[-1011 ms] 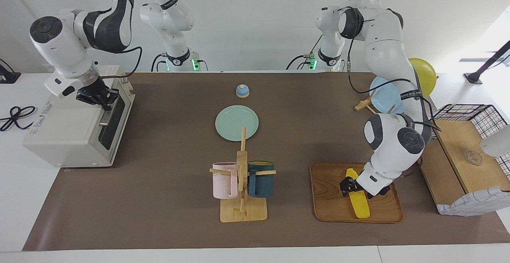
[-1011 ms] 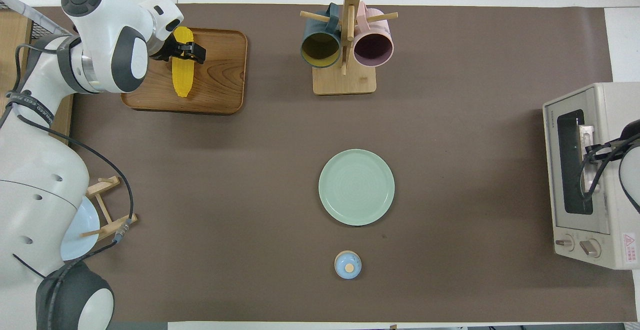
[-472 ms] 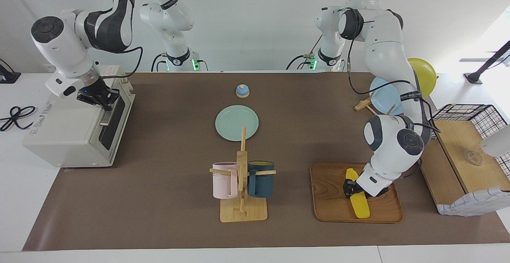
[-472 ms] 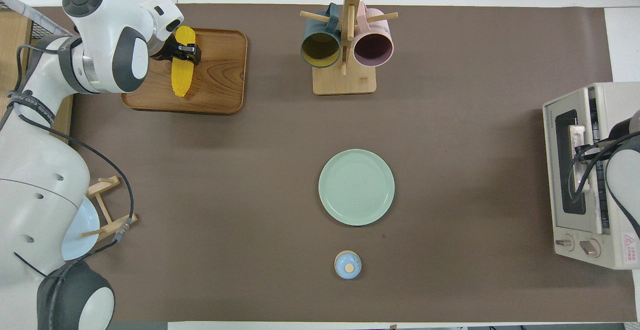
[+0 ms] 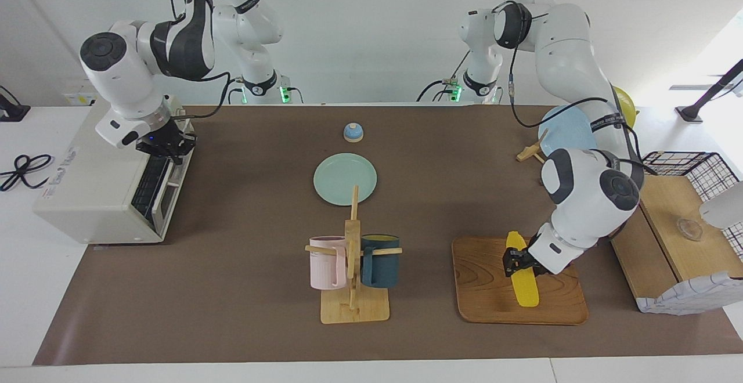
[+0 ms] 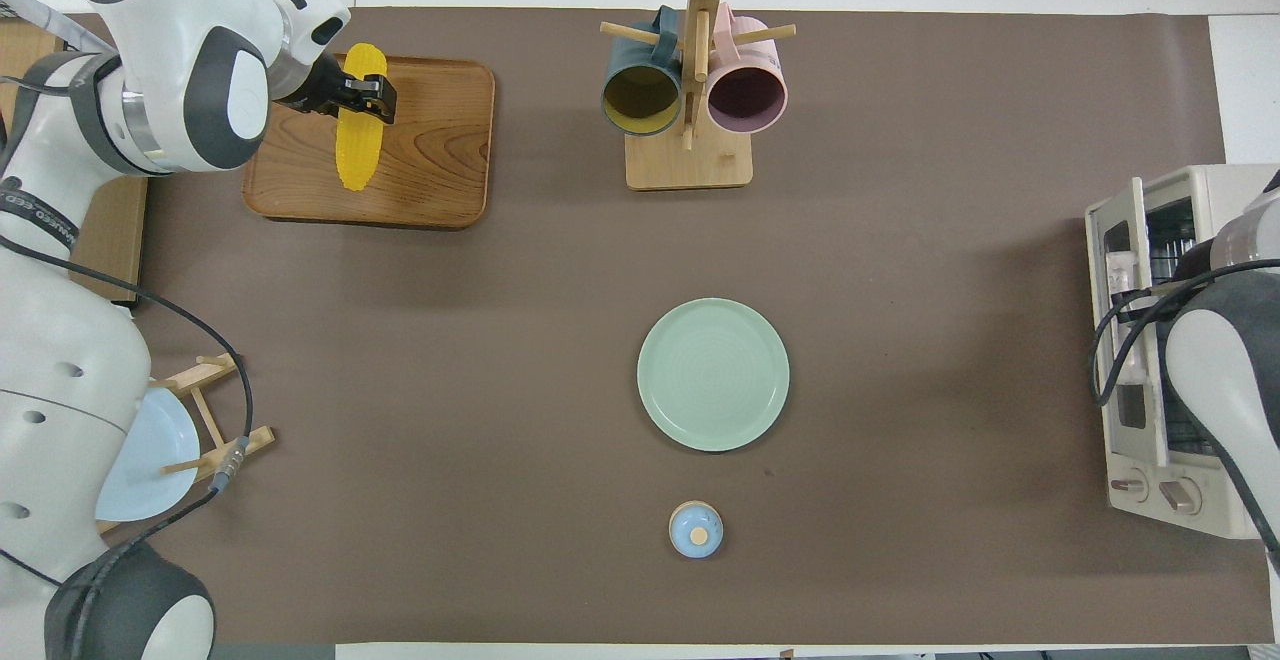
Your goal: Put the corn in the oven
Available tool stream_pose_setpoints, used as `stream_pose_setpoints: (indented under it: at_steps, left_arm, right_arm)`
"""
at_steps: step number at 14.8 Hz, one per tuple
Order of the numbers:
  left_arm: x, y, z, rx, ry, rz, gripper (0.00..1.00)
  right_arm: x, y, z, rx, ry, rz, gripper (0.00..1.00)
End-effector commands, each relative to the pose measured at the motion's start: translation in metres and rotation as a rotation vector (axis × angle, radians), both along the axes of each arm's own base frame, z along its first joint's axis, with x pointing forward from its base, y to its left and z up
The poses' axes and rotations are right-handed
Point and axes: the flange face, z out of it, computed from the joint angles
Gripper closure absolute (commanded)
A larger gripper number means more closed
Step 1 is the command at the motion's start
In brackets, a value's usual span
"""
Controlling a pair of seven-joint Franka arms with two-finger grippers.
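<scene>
A wooden tray (image 5: 482, 299) toward the left arm's end of the tabletop (image 5: 244, 290) sits under one bright yellow corn (image 5: 524, 287), a long cob with tapered ends, lifted above it, with the left hand (image 5: 513, 259) clamped across it. The off-white oven (image 5: 96, 197) has its glass door tilted partly open, the right hand (image 5: 165, 146) closed at the door's handle. Two mugs (image 5: 380, 261) hang on one wooden rack.

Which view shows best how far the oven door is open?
The facing view: the oven door hangs part open under the right claw, with the rack showing in the gap. The overhead view shows the door's window and handle too, but the right arm covers much of the oven front.
</scene>
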Motion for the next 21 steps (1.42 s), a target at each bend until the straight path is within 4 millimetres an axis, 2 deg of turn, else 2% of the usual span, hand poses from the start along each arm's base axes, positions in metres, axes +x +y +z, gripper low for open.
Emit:
stream_pose_setpoints:
  at_steps: [1,3,5,7,9,13,15,17,21]
  left_arm:
    - [-0.025,-0.001,0.041,0.000,0.036,0.017,1.00]
    - [-0.042,-0.001,0.061,0.003,0.053,0.011,1.00]
    - [-0.053,-0.001,0.074,0.006,0.067,0.009,1.00]
    - [-0.062,-0.007,0.085,0.008,0.090,0.020,1.00]
    - [-0.079,-0.023,0.091,0.015,0.112,0.029,1.00]
    - [-0.136,-0.073,0.092,0.020,0.145,0.026,1.00]
    - [-0.160,-0.099,0.089,0.013,0.132,0.042,1.00]
    - [-0.186,-0.130,0.080,0.014,0.123,0.050,1.00]
    - [-0.240,-0.183,0.053,-0.010,0.064,0.083,1.00]
  right_arm:
    - [-0.004,-0.003,-0.029,0.000,-0.028,-0.008,1.00]
    - [-0.001,-0.002,-0.040,0.001,-0.031,-0.013,1.00]
    - [0.003,0.009,-0.052,0.002,-0.033,-0.002,1.00]
    - [0.002,0.010,-0.062,0.004,-0.043,-0.020,1.00]
    - [0.003,0.011,-0.071,0.005,-0.049,-0.017,1.00]
    - [0.003,0.016,-0.092,0.009,-0.068,-0.014,1.00]
    - [-0.001,0.037,-0.099,0.011,-0.082,0.010,1.00]
    - [-0.006,0.044,-0.106,0.011,-0.083,-0.011,1.00]
    - [-0.014,0.043,-0.121,0.014,-0.081,-0.009,1.00]
